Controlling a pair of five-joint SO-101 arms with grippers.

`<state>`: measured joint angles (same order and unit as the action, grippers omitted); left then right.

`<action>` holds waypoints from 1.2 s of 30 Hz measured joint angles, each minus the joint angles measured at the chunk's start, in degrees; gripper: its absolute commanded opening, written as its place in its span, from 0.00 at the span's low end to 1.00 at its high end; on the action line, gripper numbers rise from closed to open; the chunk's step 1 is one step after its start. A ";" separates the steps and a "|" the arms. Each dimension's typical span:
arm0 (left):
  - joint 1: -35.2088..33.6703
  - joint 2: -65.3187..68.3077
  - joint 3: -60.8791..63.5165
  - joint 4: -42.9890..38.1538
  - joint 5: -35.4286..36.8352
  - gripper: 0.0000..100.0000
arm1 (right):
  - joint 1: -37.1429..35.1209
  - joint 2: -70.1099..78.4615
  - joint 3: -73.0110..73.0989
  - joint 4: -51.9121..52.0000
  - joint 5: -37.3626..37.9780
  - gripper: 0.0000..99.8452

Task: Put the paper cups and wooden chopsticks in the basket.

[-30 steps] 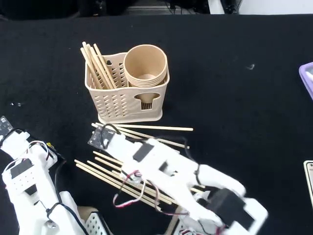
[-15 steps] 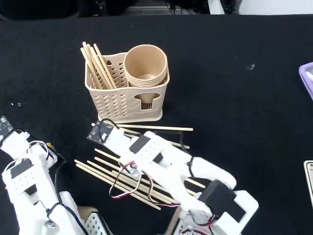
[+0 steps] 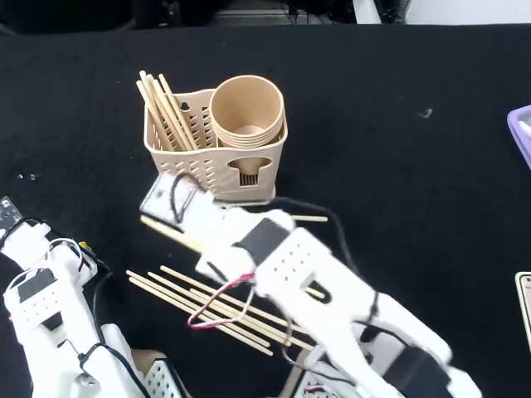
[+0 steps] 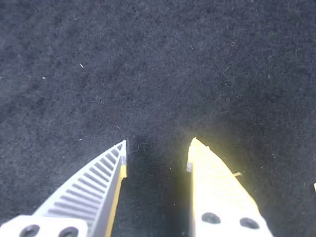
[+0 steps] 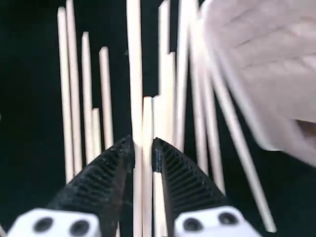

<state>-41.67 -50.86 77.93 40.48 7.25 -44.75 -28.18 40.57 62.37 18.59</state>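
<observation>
While right end effector (image 5: 143,143) clamps chopsticks (image 5: 147,118) | outstretched toward basket (image 3: 199,174)

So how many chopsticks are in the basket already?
4 chopsticks that I can separate, all leaning together in the basket compartment beside the paper cups; they overlap, so more may be hidden.

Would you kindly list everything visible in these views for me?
basket: one, cream, mid-table
paper cups: nested stack, count unclear, tan, in the basket
standing chopsticks: several, pale wood, in the basket beside the cups
loose chopsticks: several, pale wood, on the table before the basket
held chopsticks: one or two, pale wood, in the right claw
purple object: one, table's right edge
table: one, black
left claw: open, over bare table
right claw: shut on chopsticks
</observation>
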 measured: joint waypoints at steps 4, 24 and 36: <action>0.00 0.00 0.00 0.00 0.00 0.21 | 3.52 -5.63 -2.99 0.26 1.14 0.01; 0.00 0.00 0.00 0.00 0.00 0.21 | -0.53 2.99 -7.12 -3.60 -4.75 0.01; 0.00 0.00 0.00 0.00 0.00 0.21 | -5.71 20.13 5.01 -19.43 -5.10 0.11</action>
<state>-41.67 -50.86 77.93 40.48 7.25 -50.46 -8.04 45.58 42.95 13.49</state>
